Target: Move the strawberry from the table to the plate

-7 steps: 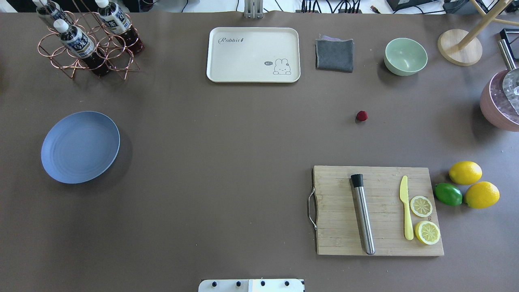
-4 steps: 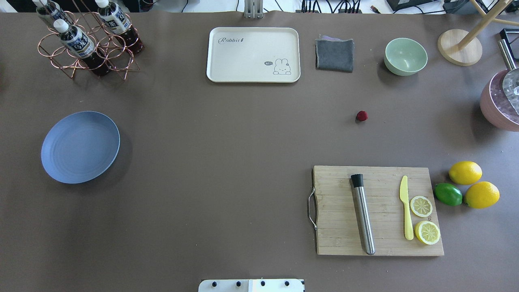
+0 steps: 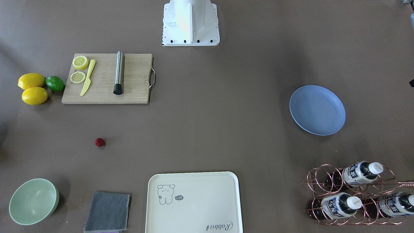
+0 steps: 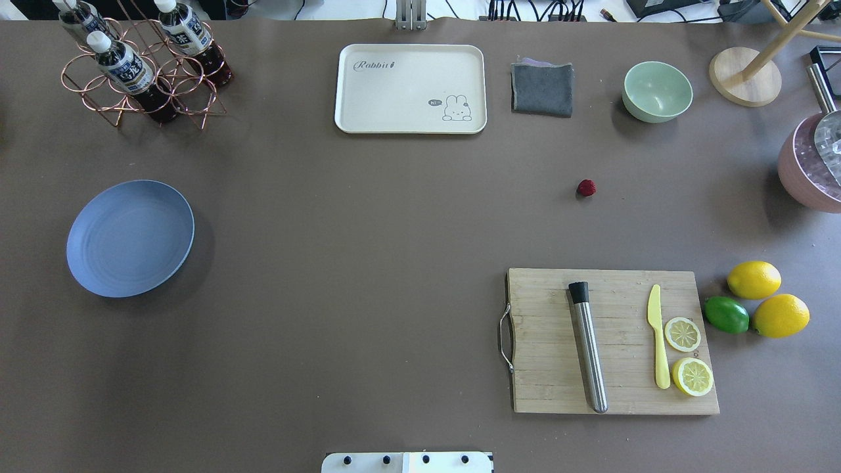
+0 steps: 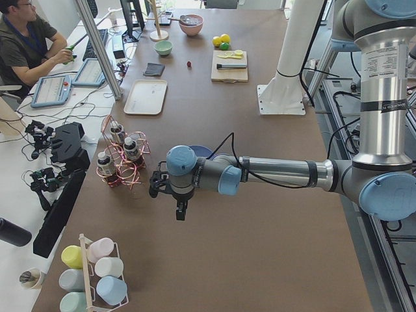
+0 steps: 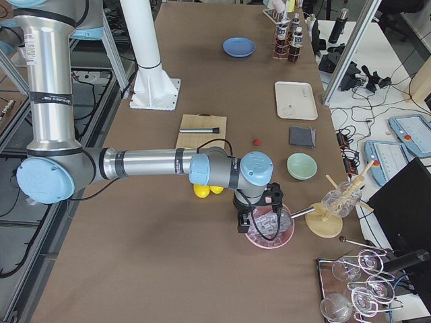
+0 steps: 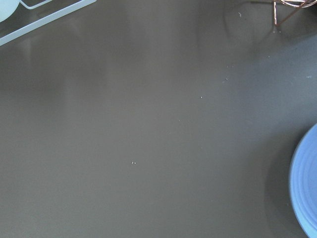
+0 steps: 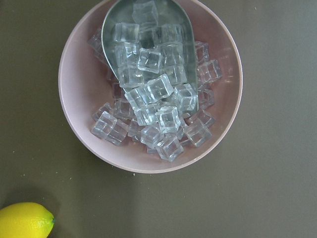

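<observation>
Claws first: the left claw [image 5: 181, 216] hangs pointing down over the worktop [image 4: 361, 263]. It is just beside the plate [image 4: 130, 238] and near the wire rack of bottles [image 4: 141, 72]. I cannot tell if it is wide or narrow. The right claw [image 6: 243, 226] hangs over a pink bowl [image 8: 79, 114] at the other end of the worktop. I cannot tell how that claw stands either. The pink bowl is full of ice cubes [image 8: 158, 99], and a metal scoop [image 8: 111, 25] lies in it.

Closest to the robot is a wooden cutting board [image 4: 545, 341]. On it lie a long metal stick [image 4: 589, 355] with a black tip, a yellow knife [image 4: 658, 335] and two lemon slices [image 4: 682, 334]. Just beside the board sit two lemons [image 4: 753, 279] and a lime [image 4: 726, 315], close together.

A bit further out is the strawberry [image 4: 587, 188], small and dark red. It sits alone on the worktop on the robot's right side, between the cutting board and the grey cloth [image 4: 542, 89]. The plate is round and blue. It lies on the robot's left side, well apart from the strawberry. A wide stretch of brown worktop lies between them.

Furthest away, things stand in a row. First comes the wire rack of bottles, then a cream tray [image 4: 410, 89] with a rabbit drawn on it. After that come the folded grey cloth, a green bowl [image 4: 657, 90] and a round wooden stand [image 4: 745, 75].
</observation>
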